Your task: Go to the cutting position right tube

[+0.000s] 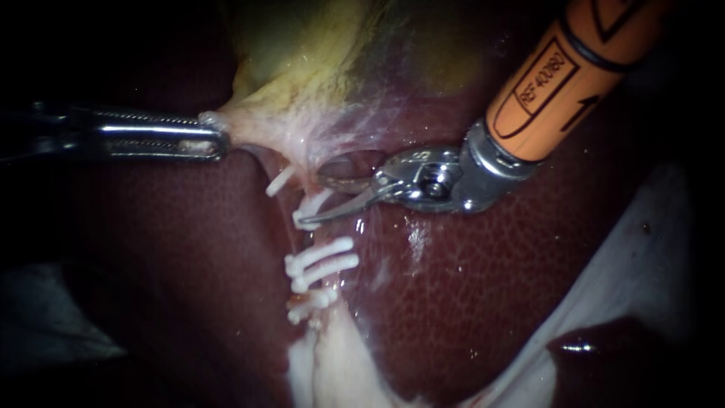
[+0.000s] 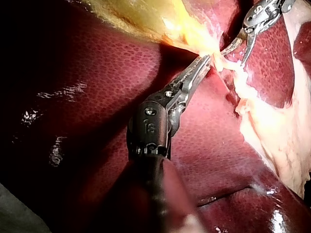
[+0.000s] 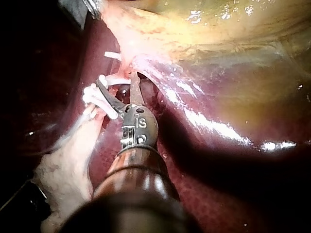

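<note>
Left instrument [image 1: 215, 140]: enters from the left. Its hand is clamped on the pale lower edge of the gallbladder [image 1: 317, 68], with both jaws on the tissue.

Right instrument [image 1: 311, 198]: orange shaft from the upper right. Its hand stands apart, two thin curved blades spread with nothing gripped.

Right tube [image 1: 307, 175]: a pale strand running down from the gallbladder over the liver [image 1: 468, 287]. It lies at the mouth of the spread blades.

White clips [image 1: 321, 261] sit across the strands below. The lower blade's tip lies at the nearest one.
</note>
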Robot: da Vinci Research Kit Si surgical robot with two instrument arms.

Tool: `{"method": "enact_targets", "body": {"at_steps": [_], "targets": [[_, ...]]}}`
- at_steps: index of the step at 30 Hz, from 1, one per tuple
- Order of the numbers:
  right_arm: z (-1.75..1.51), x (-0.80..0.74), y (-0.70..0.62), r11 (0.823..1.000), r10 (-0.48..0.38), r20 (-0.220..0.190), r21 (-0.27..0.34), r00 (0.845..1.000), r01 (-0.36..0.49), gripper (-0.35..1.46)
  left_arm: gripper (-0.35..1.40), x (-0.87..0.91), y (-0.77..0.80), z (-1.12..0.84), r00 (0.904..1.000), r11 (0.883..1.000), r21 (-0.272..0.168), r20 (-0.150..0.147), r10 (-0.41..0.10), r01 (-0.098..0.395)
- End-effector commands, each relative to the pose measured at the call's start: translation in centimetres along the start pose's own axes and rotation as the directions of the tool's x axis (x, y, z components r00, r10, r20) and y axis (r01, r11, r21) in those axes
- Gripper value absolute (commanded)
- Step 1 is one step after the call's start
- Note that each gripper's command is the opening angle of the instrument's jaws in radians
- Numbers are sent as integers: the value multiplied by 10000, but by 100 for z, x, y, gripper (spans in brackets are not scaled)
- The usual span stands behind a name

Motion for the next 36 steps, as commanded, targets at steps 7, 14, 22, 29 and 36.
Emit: {"method": "enact_targets", "body": {"at_steps": [7,14,22,29,36], "targets": [[-13,-6,-10,9995,-59,66,310,10000,57,139,-35,0,0,0,10000,10000,-16,0,2,-2],[-13,-12,-11,9989,-105,121,466,9999,99,139,-35,0,-1,-1,10000,10000,-21,1,3,-3],[-5,-26,-13,9972,-199,222,719,9996,183,139,-35,0,-1,-2,10000,10000,-25,3,3,-3],[-7,-43,-11,9933,-185,393,1147,9991,139,140,-35,0,-1,-3,10000,10000,-29,4,3,-3],[1,-57,-10,9886,-247,556,1495,9981,161,139,-35,0,-1,-3,10000,10000,-28,4,3,-3]]}}
